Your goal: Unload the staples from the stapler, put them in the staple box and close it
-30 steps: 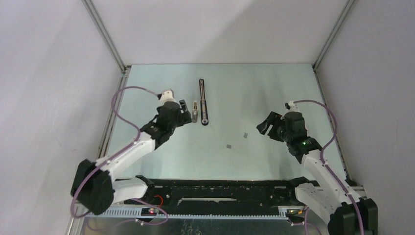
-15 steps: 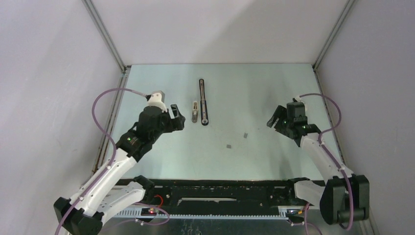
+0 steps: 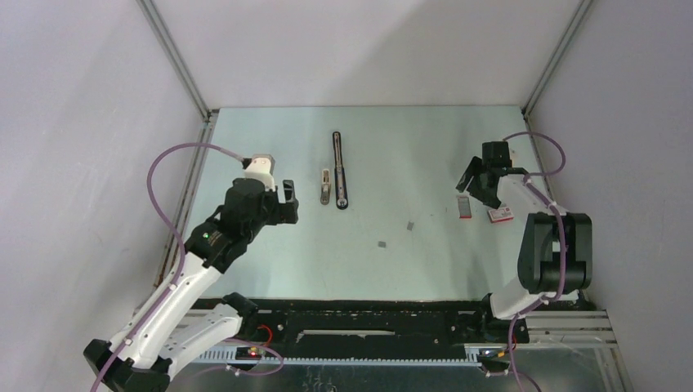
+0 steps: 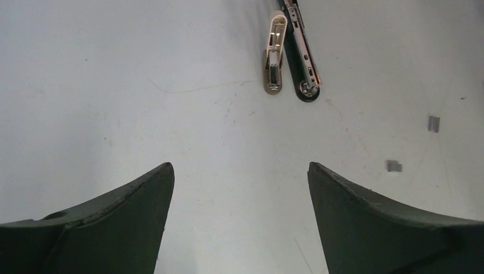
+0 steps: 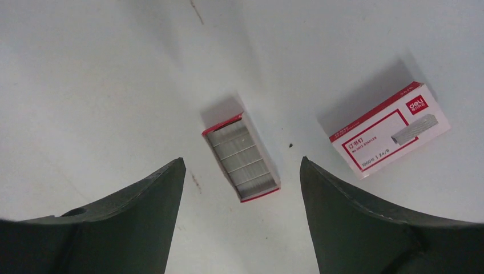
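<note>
- The stapler (image 3: pixel 340 170) lies flat at upper centre of the bench (image 3: pixel 245 139), just beside a shorter silvery-beige piece (image 3: pixel 326 186).
- Both sets of jaws are spread wide and nothing is held. The left gripper (image 4: pixel 240 168) is kept lower left of the stapler, and the right gripper (image 3: pixel 477 186) is poised over an open staple tray (image 5: pixel 244 162).
- The thin bar would probably best be pinned near its rounded end while the staples are slid along its channel.
- Since a second ago, the left arm has been drawn back and the right arm lowered toward the staple tray.

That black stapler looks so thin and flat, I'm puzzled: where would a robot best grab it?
Probably its far half, from straight above, jaws across the narrow width: the stapler lies flat, and the beige piece crowds its near end.
</note>
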